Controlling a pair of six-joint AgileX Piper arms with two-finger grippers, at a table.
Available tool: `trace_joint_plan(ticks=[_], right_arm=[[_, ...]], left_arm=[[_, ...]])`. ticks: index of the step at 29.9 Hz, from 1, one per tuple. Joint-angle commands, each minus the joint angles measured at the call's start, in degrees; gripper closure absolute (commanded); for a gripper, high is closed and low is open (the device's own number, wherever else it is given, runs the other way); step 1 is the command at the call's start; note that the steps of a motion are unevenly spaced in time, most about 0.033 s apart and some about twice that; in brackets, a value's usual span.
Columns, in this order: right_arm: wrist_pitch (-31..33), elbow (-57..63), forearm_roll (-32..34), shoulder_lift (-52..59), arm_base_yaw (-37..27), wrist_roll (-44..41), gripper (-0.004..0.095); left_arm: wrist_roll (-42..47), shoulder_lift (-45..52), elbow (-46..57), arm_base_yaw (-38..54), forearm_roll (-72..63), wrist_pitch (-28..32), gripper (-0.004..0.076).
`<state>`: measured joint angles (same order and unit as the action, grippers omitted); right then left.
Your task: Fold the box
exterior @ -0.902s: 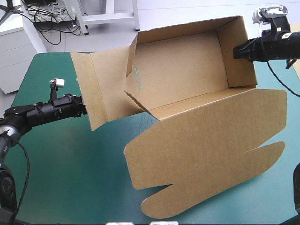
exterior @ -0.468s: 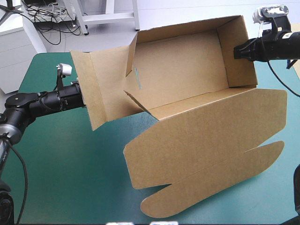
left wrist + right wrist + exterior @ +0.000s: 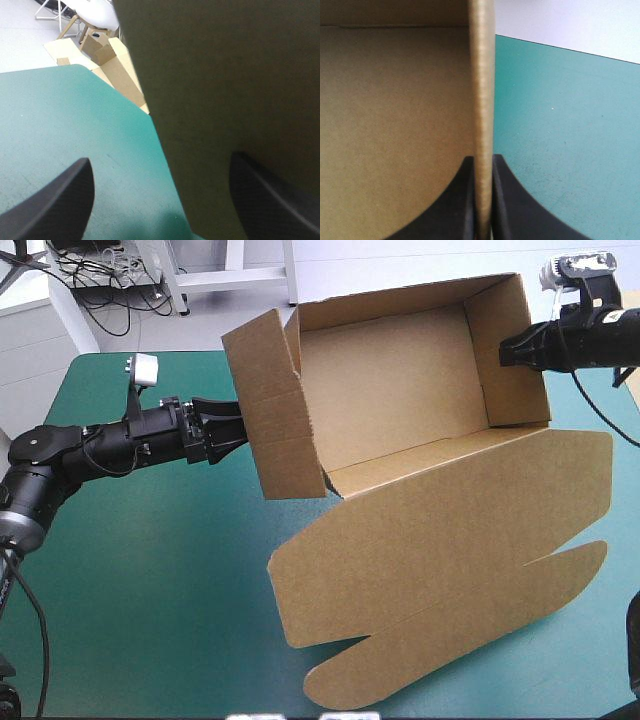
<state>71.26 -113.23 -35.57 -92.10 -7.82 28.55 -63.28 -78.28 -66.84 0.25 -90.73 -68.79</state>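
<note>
Spread left gripper (image 3: 236, 432) meets the box (image 3: 400, 390); right gripper (image 3: 505, 350) pinches its wall.

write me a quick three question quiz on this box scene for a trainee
1. True or false: the right gripper is shut on an end wall of the box.
2. Pick one: the left gripper is A) open, at the outside of the opposite end wall; B) shut, lifted well clear of the board; C) open, reaching down inside.
3. Fill in: the lid juts out ___ the table.
Key: 1 true; 2 A; 3 above.
</note>
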Motion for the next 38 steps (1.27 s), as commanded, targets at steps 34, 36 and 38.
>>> trace_joint_plan(ticks=[34, 36, 38], right_arm=[[-28.52, -1.68, 22.71, 2.98, 23.3, -19.94, 0.092], [-28.89, -1.68, 23.7, 2.98, 23.3, -21.11, 0.092], [-29.0, -1.68, 24.35, 2.98, 23.3, -21.33, 0.092]], left_arm=[[2.44, 2.36, -4.78, -4.38, -1.31, 13.62, 0.0114], [1.4, 2.36, -4.78, -7.06, -0.76, 19.6, 0.0115], [1.4, 2.36, -5.24, -10.73, 2.21, 27.1, 0.0115]])
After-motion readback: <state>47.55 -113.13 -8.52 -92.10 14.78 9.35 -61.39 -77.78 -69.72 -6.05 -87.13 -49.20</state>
